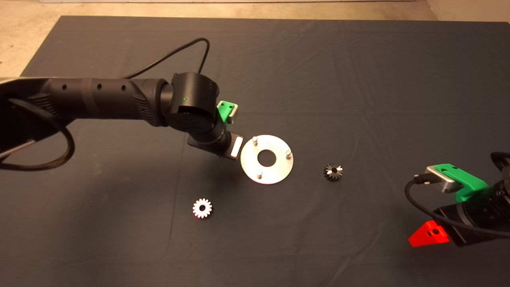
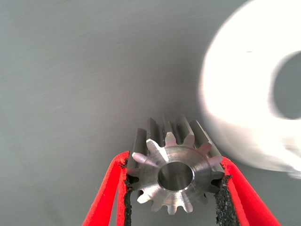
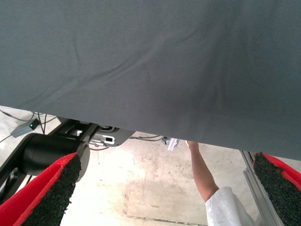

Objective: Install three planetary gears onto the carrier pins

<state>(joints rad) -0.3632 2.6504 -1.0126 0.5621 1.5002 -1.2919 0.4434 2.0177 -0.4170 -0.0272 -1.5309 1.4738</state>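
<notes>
Left gripper clamped on one planetary gear, just left of the carrier disc (its three pins bare). Two gears on the mat: near-left and right. Right gripper parked near-right, fingers apart.

Three small shiny toothed metal gears in all: one clamped between the left claw's red fingers; one lying pale on the mat near that claw; one darker, well apart from it beyond the disc; one flat round silver metal disc just beside the left claw; three short silvery studs standing on it; two claws, the right far off.
</notes>
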